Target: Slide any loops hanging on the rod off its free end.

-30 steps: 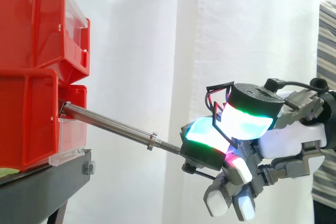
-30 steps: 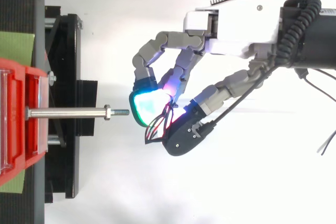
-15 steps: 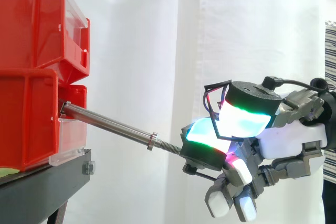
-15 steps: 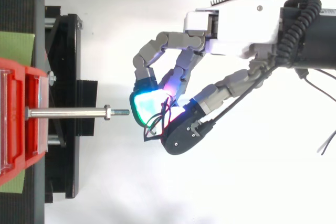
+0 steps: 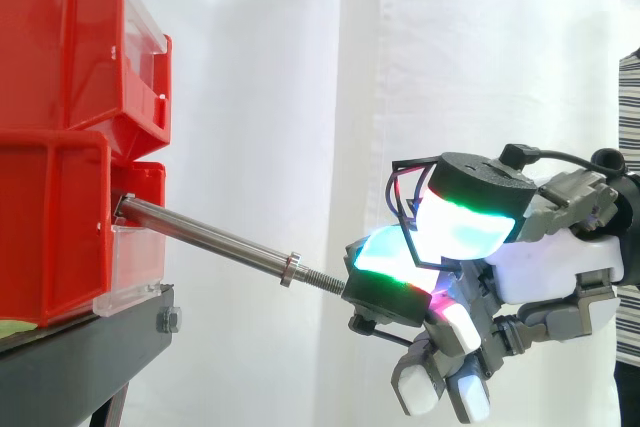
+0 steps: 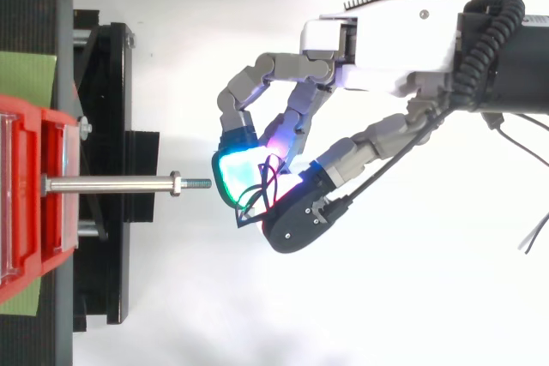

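- Rod [image 5: 205, 235]: fixed in the lower red bin [image 5: 50, 237] at the stand's [image 5: 85, 352] right edge, slanting down to its free end (threaded, past a nut [image 5: 290, 269]).
- Hand [image 5: 555, 267]: just off the rod's free end; whether it grips anything cannot be told.

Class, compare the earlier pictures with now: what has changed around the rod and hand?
The thumb of the hand has edged slightly toward the rod, closing on the finger pad. Nothing was taken or released. Rod, red bins and the hand's place off the free end stayed.
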Robot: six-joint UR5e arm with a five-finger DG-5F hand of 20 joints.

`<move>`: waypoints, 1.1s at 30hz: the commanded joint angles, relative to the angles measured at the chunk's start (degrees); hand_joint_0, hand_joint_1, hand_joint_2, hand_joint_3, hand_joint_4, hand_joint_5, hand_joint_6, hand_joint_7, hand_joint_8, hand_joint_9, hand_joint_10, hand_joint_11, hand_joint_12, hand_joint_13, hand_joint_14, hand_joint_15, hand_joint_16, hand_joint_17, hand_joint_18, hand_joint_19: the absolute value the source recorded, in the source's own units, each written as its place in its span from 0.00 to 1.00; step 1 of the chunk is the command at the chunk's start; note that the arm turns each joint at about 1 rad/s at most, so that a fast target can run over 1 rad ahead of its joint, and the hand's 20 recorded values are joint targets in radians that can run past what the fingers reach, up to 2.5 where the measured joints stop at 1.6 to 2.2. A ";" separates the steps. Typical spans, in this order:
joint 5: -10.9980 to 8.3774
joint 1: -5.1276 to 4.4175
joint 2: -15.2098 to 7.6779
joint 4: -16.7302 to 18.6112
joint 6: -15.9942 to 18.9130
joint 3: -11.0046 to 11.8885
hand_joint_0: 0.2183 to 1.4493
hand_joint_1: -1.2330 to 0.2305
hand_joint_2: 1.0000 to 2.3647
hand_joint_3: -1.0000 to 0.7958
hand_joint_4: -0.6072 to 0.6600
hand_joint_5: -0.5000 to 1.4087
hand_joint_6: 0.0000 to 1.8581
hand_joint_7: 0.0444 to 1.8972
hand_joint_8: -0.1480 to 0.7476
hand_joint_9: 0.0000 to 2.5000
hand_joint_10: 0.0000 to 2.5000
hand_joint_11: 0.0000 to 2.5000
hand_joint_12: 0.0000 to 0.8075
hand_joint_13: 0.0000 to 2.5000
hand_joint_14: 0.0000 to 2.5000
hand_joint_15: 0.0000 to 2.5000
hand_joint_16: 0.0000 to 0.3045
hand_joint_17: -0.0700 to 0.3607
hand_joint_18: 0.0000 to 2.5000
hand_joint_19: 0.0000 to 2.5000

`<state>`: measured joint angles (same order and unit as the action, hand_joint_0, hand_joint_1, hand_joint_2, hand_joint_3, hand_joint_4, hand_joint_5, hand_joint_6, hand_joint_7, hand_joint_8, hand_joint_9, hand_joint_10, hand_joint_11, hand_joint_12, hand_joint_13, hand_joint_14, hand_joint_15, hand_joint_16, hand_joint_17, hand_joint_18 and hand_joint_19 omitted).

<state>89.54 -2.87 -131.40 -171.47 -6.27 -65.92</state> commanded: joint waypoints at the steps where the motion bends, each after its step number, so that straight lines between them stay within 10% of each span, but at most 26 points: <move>1: -0.07 -0.03 0.00 0.00 0.03 0.09 0.24 0.46 0.00 0.28 0.60 0.19 0.45 0.57 0.51 0.45 0.01 0.20 0.43 0.36 0.00 0.10 0.15 0.41 0.36 0.21; 33: 0.20 0.59 0.00 -2.55 -1.55 0.09 0.28 0.37 0.00 0.28 0.60 0.19 0.39 0.57 0.50 0.43 0.01 0.20 0.42 0.35 0.00 0.11 0.15 0.40 0.35 0.21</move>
<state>89.65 -2.61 -131.41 -172.21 -6.77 -65.86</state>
